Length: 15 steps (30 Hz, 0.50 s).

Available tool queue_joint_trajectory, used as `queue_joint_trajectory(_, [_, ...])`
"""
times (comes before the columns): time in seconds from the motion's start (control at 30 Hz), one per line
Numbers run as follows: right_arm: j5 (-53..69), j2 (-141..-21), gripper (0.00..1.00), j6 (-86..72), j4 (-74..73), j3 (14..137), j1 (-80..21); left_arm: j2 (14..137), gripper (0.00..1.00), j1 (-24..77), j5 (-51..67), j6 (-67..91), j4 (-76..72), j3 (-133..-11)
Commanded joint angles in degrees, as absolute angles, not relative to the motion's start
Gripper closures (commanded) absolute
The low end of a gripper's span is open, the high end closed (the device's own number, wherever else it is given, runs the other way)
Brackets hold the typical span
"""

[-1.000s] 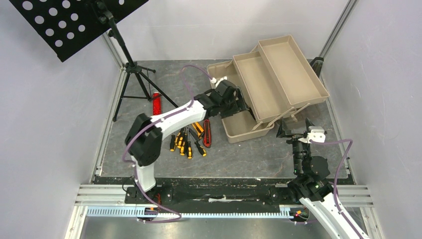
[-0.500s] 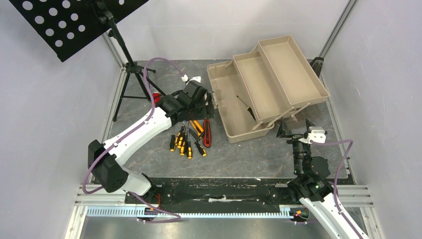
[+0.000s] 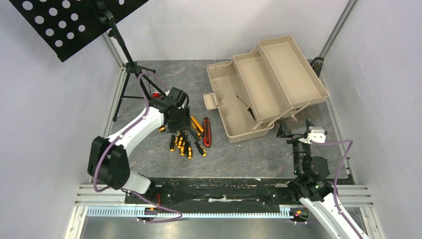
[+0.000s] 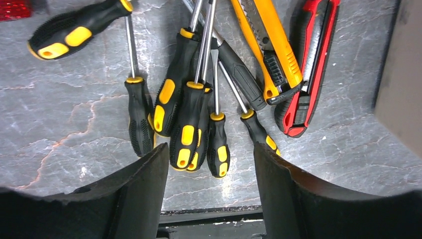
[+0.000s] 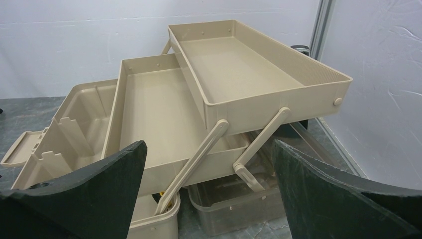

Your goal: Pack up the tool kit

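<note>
1. The left jaws stand apart and empty over a heap of screwdrivers [image 4: 191, 124] whose shafts and handles cross. Closing here may pinch two at once or drag neighbours along.
2. A slim handle gripped off-centre may swing or slip on the way to the toolbox [image 3: 278, 74].
3. The fold-out trays overhang the base, so a tool let go too far right may strike a tray edge.
4. The right jaws, wide apart and empty, face the toolbox from the near right of the tabletop [image 3: 249, 154].
5. The toolbox is tan plastic and open, with two empty trays stepped upward. It sits toward the far right corner, and one packed screwdriver [image 3: 247, 107] lies in its base.
6. The loose yellow-and-black screwdrivers lie left of the toolbox, mid-tabletop. An orange knife [image 4: 268, 45] and a red knife [image 4: 311, 64] touch each other just right of the heap.
</note>
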<state>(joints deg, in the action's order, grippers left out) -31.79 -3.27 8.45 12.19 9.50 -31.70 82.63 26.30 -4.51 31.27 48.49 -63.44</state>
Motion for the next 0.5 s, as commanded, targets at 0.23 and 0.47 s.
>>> queue_joint_trajectory(0.23, [-32.7,-2.9,0.02,8.5,13.7,9.1,-32.3,93.0,0.4,22.2,-0.3,27.2,42.1,-60.8])
queue_joint_trajectory(0.47, [-32.9,-3.0,0.02,8.6,14.0,9.0,-32.3,93.9,0.64,21.9,4.9,27.2,41.2,-59.4])
